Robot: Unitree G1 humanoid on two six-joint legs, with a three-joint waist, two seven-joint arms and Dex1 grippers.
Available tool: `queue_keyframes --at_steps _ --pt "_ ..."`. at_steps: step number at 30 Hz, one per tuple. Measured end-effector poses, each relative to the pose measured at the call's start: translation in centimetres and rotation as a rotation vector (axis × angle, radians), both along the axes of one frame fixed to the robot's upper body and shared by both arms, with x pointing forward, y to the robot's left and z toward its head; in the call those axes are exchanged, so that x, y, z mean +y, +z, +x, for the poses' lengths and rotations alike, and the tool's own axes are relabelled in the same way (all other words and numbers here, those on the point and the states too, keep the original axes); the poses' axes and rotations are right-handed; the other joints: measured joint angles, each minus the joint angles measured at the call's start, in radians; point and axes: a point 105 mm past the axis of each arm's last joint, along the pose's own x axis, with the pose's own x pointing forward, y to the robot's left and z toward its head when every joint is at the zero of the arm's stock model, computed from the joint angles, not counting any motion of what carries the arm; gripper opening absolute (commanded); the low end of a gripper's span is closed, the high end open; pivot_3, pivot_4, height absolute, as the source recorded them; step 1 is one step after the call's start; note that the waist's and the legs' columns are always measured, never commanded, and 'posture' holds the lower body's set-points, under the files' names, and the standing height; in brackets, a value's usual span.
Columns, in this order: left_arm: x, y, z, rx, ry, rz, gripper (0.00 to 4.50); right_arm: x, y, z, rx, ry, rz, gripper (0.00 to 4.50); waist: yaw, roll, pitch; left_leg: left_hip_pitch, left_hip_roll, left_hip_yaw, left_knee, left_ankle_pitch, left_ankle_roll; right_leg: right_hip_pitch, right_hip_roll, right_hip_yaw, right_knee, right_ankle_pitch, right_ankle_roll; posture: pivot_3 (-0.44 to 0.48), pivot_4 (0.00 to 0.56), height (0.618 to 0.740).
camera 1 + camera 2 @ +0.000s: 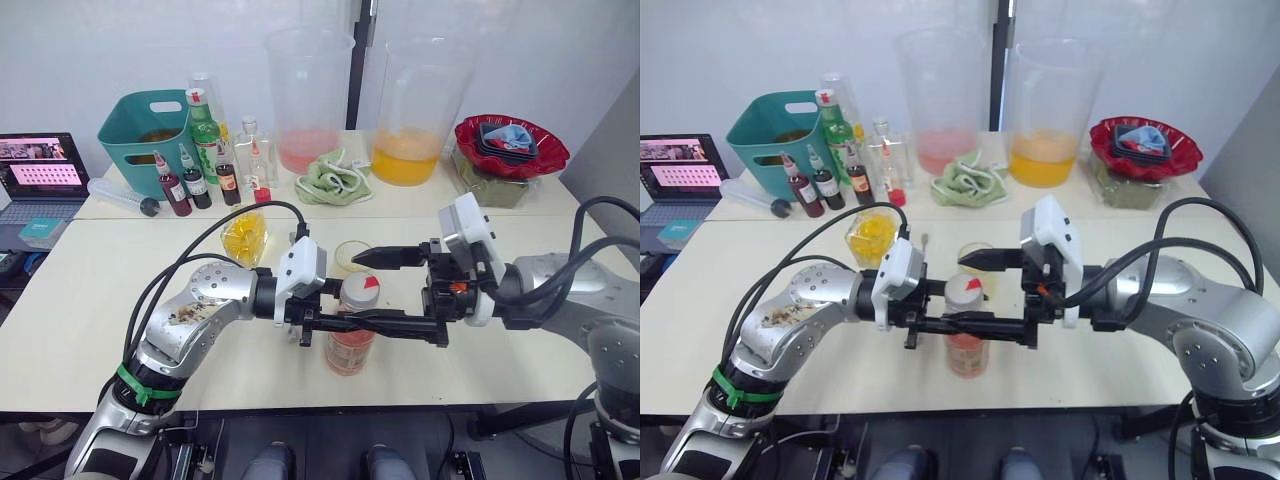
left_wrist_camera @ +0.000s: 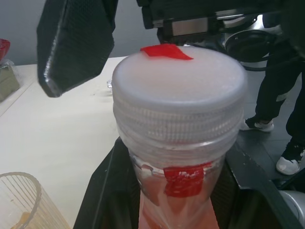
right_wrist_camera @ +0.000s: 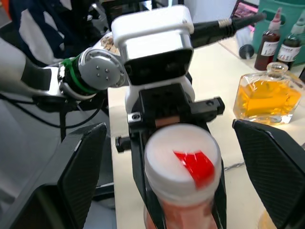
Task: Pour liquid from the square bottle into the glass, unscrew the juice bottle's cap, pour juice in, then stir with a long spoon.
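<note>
At surface front centre: juice bottle (image 1: 351, 335) upright | left gripper (image 1: 357, 306) fingers clamped on its body below cap (image 3: 182, 159) | right gripper (image 3: 171, 176) fingers spread wide, flanking cap, no contact | glass (image 1: 351, 256) just behind.

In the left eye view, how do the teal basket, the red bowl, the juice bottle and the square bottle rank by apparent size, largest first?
1. teal basket and red bowl: they look alike, so I do not rank them.
2. juice bottle, though it stands nearer the camera, which flatters it.
3. square bottle, smallest.

Glass (image 1: 351, 255) behind juice bottle (image 1: 351, 335)
</note>
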Motion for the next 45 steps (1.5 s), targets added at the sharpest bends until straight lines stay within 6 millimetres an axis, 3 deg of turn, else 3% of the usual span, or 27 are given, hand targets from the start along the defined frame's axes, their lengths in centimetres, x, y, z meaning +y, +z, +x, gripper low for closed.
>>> queue_keyframes --at_steps 9,16,25,29,30,35,40,45 --pt "0.0 0.1 0.1 0.000 -0.003 0.001 1.40 0.2 -0.9 0.1 0.001 -0.056 -0.014 1.72 0.000 0.000 0.000 0.001 0.000 0.000 0.000 0.000 0.000 0.001 0.000 0.000 0.000 0.000 0.000 0.000 0.150 0.740" --pt "0.1 0.2 -0.2 -0.023 0.008 0.006 1.40 0.0 -1.0 0.4 -0.067 0.071 -0.061 1.71 -0.003 0.000 0.000 0.002 0.000 0.000 0.000 0.000 0.000 0.002 0.001 0.000 -0.001 0.000 0.000 0.000 0.150 0.740" --pt "0.7 0.1 -0.9 -0.061 0.066 0.015 1.40 0.6 -0.5 1.9 -0.087 0.510 -0.140 1.71 -0.013 0.000 0.000 0.003 0.002 0.001 0.000 0.000 0.000 0.002 0.004 0.000 -0.001 0.000 0.000 0.000 0.150 0.740" --pt "0.5 0.1 -1.0 -0.061 0.076 0.012 1.40 0.7 -0.2 2.4 -0.088 0.624 -0.199 1.71 -0.009 0.000 0.000 0.002 0.002 0.000 0.000 0.000 0.000 0.001 0.003 0.000 -0.001 0.000 0.000 0.000 0.150 0.740" --pt "0.6 0.1 -0.9 -0.060 0.080 0.010 1.40 0.8 -0.1 2.6 -0.079 0.633 -0.207 2.77 -0.008 0.000 0.000 0.002 0.002 0.000 0.000 0.000 0.000 0.000 0.003 0.000 0.000 0.000 0.000 0.000 0.150 0.740" --pt "0.9 0.2 -0.7 -0.043 0.092 -0.007 1.40 -0.5 0.8 2.9 -0.021 0.594 -0.218 4.46 -0.005 0.000 0.000 0.000 0.001 0.000 0.000 0.000 0.000 -0.002 0.001 0.000 0.000 0.000 -0.001 0.000 0.150 0.740" --pt "0.9 0.2 -0.6 -0.039 0.095 -0.010 1.40 -1.9 1.2 2.7 -0.067 0.473 -0.165 4.49 -0.005 0.000 0.000 0.000 0.001 0.000 -0.001 0.000 0.000 -0.002 0.001 0.001 0.000 0.000 -0.001 0.000 0.150 0.740" --pt "0.7 0.1 -0.3 -0.025 0.084 -0.024 1.40 -2.8 0.7 2.1 -0.112 0.178 -0.083 4.49 0.002 0.000 0.000 0.000 0.001 0.000 0.000 0.000 0.000 -0.001 0.001 0.000 0.000 0.000 -0.001 0.000 0.150 0.740"
